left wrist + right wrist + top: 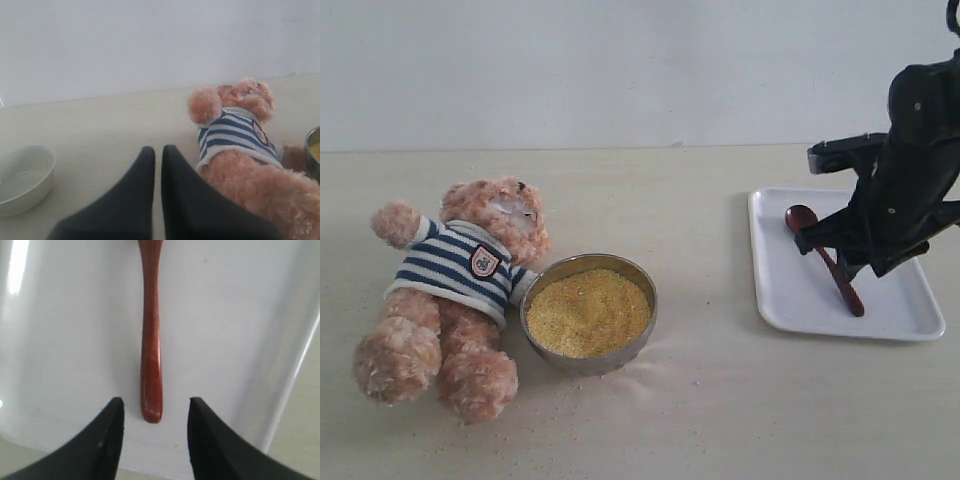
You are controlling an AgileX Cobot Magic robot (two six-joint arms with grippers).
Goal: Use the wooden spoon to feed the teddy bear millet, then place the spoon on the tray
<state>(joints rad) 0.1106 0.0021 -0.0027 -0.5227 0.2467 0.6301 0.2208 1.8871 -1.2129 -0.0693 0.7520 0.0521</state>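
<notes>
The teddy bear (455, 290) in its striped shirt lies on its back at the left; the left wrist view shows the teddy bear (240, 145) too. Beside it stands the metal bowl (640, 290) heaped with yellow millet (588, 312). The wooden spoon (812, 240) lies flat on the white tray (790, 290) at the right, its handle (151, 340) running across the tray (75, 340). My right gripper (156, 402) hovers open just over the handle's end, touching nothing. My left gripper (158, 150) is shut and empty, held well above the table.
A small white bowl (22, 177) stands on the table in the left wrist view. Spilled grains (650, 385) dot the table around the metal bowl. A pale wall (620, 70) rises behind the table.
</notes>
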